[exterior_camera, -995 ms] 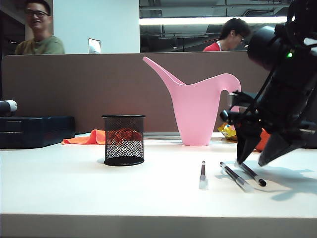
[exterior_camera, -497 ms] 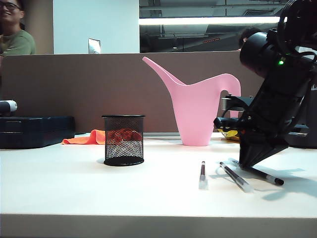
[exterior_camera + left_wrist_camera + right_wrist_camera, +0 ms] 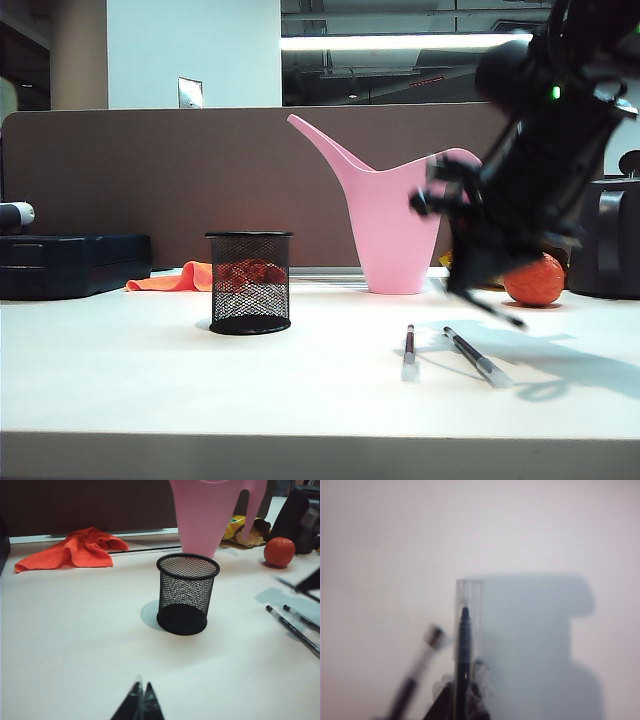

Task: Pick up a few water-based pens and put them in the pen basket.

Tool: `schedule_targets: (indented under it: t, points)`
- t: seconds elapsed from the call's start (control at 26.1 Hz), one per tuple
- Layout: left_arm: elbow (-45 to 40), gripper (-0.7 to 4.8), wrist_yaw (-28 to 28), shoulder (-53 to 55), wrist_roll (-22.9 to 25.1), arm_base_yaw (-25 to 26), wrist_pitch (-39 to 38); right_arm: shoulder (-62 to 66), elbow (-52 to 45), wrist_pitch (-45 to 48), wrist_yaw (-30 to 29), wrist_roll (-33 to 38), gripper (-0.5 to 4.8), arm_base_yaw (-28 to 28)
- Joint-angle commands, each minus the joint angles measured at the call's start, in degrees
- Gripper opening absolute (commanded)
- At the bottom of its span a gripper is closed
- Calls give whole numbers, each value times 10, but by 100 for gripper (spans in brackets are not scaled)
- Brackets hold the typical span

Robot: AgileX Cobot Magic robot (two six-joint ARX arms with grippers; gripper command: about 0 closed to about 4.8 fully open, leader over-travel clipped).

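R gripper blurred in ext. view, clamped on pen, clear in R wrist view. L gripper shut, tips only.

A pale table is carrying everything: the black mesh pen basket is standing left of centre, two water-based pens are lying near the front edge, the pink watering can is standing behind them, and an orange cloth, an orange ball and a dark case are sitting toward the back.
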Motion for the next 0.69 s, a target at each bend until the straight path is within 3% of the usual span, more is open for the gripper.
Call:
schedule_targets:
  t: [0.04, 0.23, 0.5, 0.69]
  points:
    - [2, -4, 2, 0, 0, 1, 7, -29, 6, 89, -38, -2, -9, 9]
    - [2, -4, 2, 0, 0, 1, 7, -34, 6, 212, -146, -1, -9, 12]
    - [2, -4, 2, 0, 0, 1, 7, -4, 9, 446, -184, 8, -9, 44]
    - [2, -4, 2, 0, 0, 1, 7, 56, 51, 503, -204, 22, -9, 52]
